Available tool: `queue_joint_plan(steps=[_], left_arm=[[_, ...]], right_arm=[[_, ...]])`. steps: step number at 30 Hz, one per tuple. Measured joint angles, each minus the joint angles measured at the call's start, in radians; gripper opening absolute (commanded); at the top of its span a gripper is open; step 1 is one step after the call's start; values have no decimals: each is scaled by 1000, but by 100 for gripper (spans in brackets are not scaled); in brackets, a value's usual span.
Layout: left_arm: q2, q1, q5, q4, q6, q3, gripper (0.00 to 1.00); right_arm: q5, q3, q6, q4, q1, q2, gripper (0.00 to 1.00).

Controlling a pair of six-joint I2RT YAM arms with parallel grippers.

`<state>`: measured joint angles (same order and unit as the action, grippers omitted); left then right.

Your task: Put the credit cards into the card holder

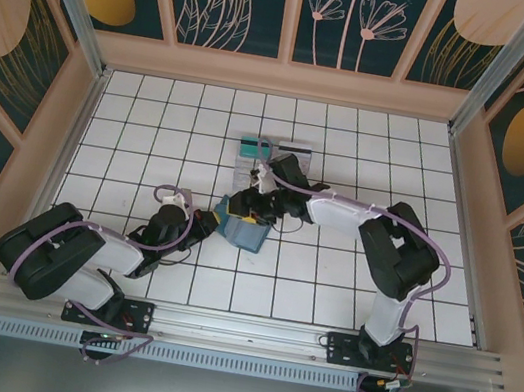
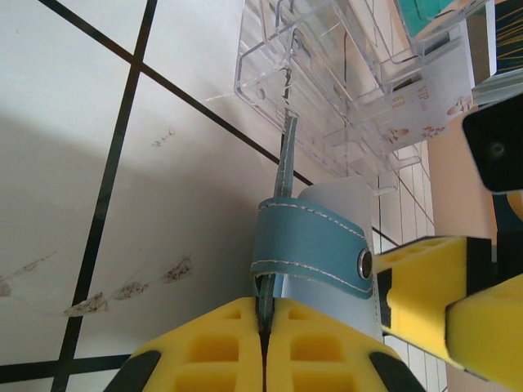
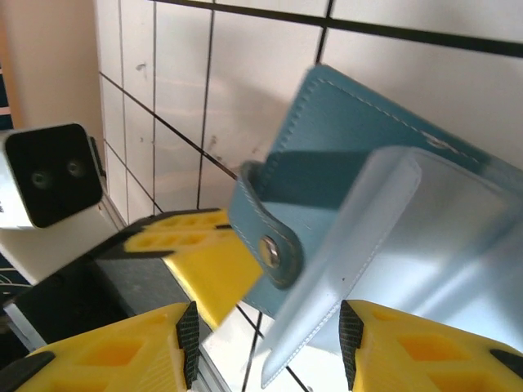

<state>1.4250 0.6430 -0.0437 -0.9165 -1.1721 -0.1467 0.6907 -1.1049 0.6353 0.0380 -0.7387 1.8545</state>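
Observation:
The card holder is held open above the white tiles, dark teal outside, pale blue-grey inside, with a snap strap. My left gripper is shut on the thin edge of its cover, and in the top view this gripper sits at the holder's left side. My right gripper hovers open over the holder, with the pale inner flap between its fingers. The credit cards rest in a clear tray beyond it: a teal-green one and a whitish one.
The clear plastic tray stands just behind the holder, close to the right wrist. Its ribbed wall is a short way beyond my left fingertips. Patterned walls enclose the tiled table on three sides.

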Motion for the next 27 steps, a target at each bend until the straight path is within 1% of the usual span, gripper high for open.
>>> queue_joint_plan(steps=[2, 4, 5, 6, 7, 9, 11, 14, 19, 21, 23, 25, 27], left_arm=[[0, 0, -2, 0, 0, 0, 8], [0, 0, -4, 0, -1, 0, 15], [0, 0, -7, 0, -3, 0, 22], [0, 1, -9, 0, -7, 1, 32], [-1, 1, -12, 0, -3, 3, 39], [-5, 3, -21, 4, -7, 11, 50], [-13, 4, -28, 17, -5, 16, 56], [-32, 5, -38, 43, -2, 22, 61], [-85, 5, -46, 73, 0, 44, 64], [-117, 5, -45, 105, 4, 48, 68], [-176, 5, -36, 169, 14, 50, 74], [-256, 5, -16, 252, 20, 51, 77], [-357, 5, 13, 341, 21, 54, 78]], right_arm=[[9, -7, 0, -12, -1, 14, 51], [15, -7, 1, -20, -1, 31, 51], [18, -7, 2, -23, -1, 40, 51], [18, -7, 2, -26, -1, 49, 51], [19, -7, 2, -28, -1, 55, 51], [20, -7, 2, -34, -1, 69, 51], [24, -13, 2, -35, -2, 80, 51], [33, -22, 2, -42, -3, 97, 51], [48, -47, 2, -50, -3, 118, 51], [51, -65, 1, -50, -4, 129, 51], [52, -80, -2, -52, -5, 143, 51], [53, -84, -2, -58, -6, 159, 51], [53, -84, -1, -59, -7, 177, 52]])
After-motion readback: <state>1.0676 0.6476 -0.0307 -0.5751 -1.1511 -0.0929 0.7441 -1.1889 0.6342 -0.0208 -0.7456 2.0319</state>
